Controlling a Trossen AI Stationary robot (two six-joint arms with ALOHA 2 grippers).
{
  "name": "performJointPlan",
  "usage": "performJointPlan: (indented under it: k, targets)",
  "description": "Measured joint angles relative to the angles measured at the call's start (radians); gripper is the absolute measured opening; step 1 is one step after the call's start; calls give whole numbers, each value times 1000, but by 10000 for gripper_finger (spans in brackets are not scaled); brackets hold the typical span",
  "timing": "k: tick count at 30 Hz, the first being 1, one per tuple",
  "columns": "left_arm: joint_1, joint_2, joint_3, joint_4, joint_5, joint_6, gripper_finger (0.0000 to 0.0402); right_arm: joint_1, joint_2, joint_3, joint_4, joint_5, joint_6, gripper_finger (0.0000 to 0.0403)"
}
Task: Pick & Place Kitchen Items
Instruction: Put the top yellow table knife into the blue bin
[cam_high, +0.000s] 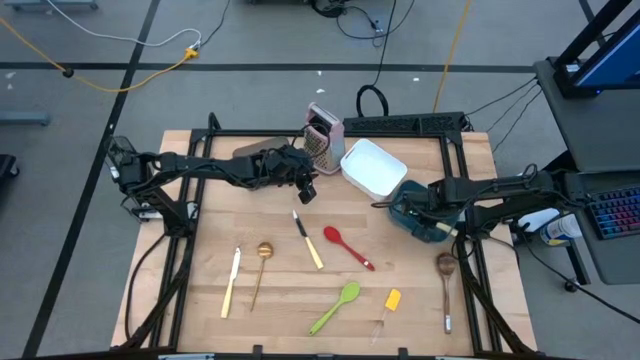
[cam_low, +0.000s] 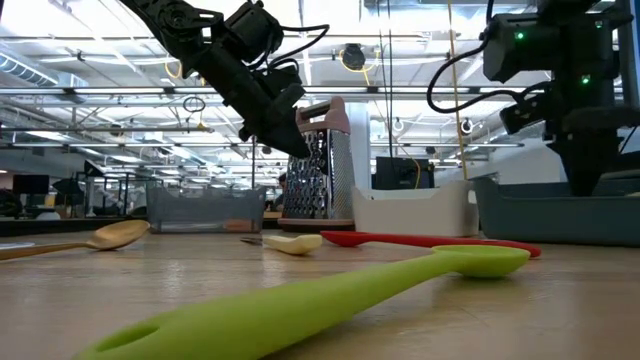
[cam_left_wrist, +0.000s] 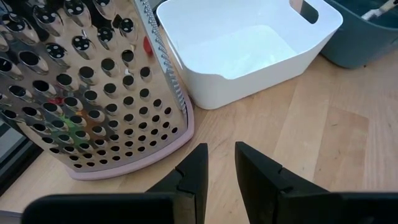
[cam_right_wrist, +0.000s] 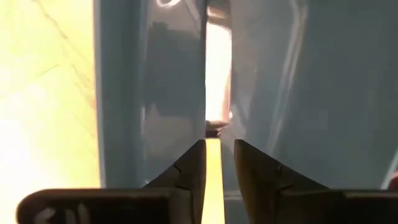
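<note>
Several kitchen items lie flat on the wooden table: a cream-handled knife (cam_high: 231, 282), a gold spoon (cam_high: 262, 268), a second knife (cam_high: 308, 240), a red spoon (cam_high: 348, 247), a green spoon (cam_high: 335, 307), a yellow spatula (cam_high: 389, 303) and a wooden spoon (cam_high: 446, 285). My left gripper (cam_left_wrist: 221, 149) hovers open and holding nothing beside the metal grater (cam_left_wrist: 93, 81), slanting down toward the bare wood. My right gripper (cam_right_wrist: 220, 146) points down into the teal container (cam_high: 405, 212). Its fingers stand slightly apart around a cream handle (cam_right_wrist: 213, 171). My right gripper has the cream handle (cam_right_wrist: 213, 180) between its two fingers, coming from above and pointing down into the teal container. The handle lies close against one finger (cam_right_wrist: 189, 165), with a gap showing on the other side. I cannot tell whether the fingers touch it.
The white container (cam_high: 373, 167) stands between the grater (cam_high: 322, 135) and the teal container. A black frame (cam_high: 440, 125) runs round the table's edges. Bare wood lies between the scattered utensils and the left arm.
</note>
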Motion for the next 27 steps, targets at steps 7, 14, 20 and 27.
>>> performJointPlan:
  k: [7,14,20,27]
  targets:
    - [0,0,0,0,0,0,86,0,0,0,-3,15,-5,114]
    - [0,0,0,0,0,0,86,0,0,0,0,14,-5,129]
    - [0,0,0,3,0,0,86,0,0,0,97,11,-9,127]
    - [0,0,0,17,0,0,86,3,0,0,300,9,-115,149]
